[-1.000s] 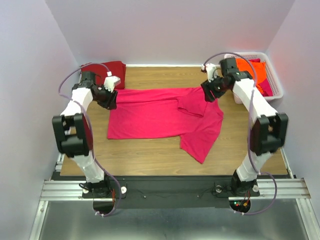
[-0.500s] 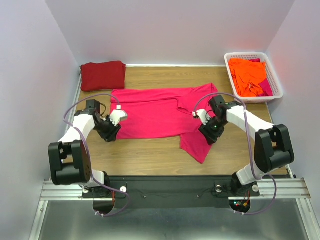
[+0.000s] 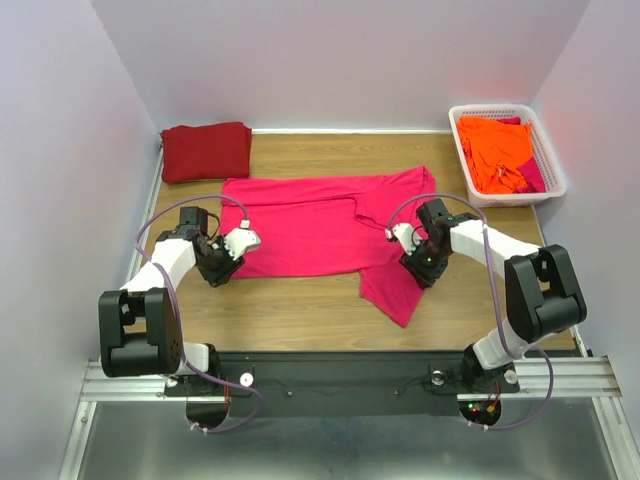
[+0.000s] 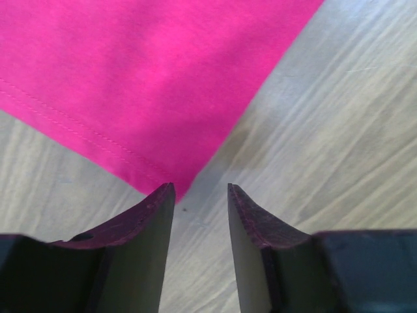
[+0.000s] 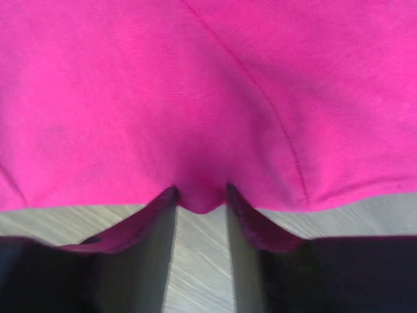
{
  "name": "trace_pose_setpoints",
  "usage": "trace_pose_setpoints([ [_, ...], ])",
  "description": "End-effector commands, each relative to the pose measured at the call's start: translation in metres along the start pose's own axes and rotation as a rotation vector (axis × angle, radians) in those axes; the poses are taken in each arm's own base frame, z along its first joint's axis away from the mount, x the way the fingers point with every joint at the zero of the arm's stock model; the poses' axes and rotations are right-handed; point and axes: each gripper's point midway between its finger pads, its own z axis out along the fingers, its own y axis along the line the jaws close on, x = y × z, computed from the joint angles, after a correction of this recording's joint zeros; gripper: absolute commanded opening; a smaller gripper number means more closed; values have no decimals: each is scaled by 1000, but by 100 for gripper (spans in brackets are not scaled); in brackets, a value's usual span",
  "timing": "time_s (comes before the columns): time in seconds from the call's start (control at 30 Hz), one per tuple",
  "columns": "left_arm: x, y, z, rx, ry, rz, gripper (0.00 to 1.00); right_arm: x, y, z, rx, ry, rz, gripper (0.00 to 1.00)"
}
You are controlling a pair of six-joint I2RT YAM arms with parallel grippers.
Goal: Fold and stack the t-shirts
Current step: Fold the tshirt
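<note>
Wood-grain surface (image 3: 300, 310), pale walls (image 3: 350, 60) on three sides. Pink-red t-shirt (image 3: 300, 225) lies spread mid-surface, mostly flat. Its right part is twisted into a flap trailing toward the near edge.

Left hand (image 4: 201, 189) sits low at the shirt's near-left corner. Its fingers are narrowly parted with nothing between them, and the hemmed corner just meets the left fingertip.

Right hand (image 5: 201, 194) is at the shirt's right edge, fingers equally narrow. A small pucker of hem is pushed between the tips. The gap is not closed, so this is judged not yet a grip.

Likely reason for both placements: take two edge points at once to straighten or fold.

Folded maroon t-shirt (image 3: 206, 150) rests beyond the pink-red shirt's far-left corner, apart from it; probably the stack's start. Basket (image 3: 556, 186), off the far-right corner, holds orange t-shirts (image 3: 495, 150).

Room: bare wood along the shirt's near side allows dragging. The far-right shoulder lies near the basket, and the left hem is near the surface's edge.
</note>
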Motion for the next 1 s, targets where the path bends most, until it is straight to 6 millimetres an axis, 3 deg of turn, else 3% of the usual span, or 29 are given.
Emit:
trace_pose_setpoints([
  [0.0,6,0,6,3,22,80,47,-13,-9,5,41,-31,2,37],
  [0.27,33,-10,21,22,101,97,28,-15,-6,-2,48,-47,31,1],
  [0.37,37,-13,22,32,113,90,15,-12,-2,-8,41,-45,38,1],
  [0.47,28,-13,13,29,84,91,1,-10,2,-19,49,-59,41,1],
  [0.63,12,-21,-11,47,33,109,0,-3,14,-43,57,-83,47,1],
  [0.83,3,-28,-29,45,-15,110,0,8,23,-57,71,-94,51,1],
  [0.97,-3,-25,-42,39,-47,95,0,3,18,-70,110,-122,46,0],
])
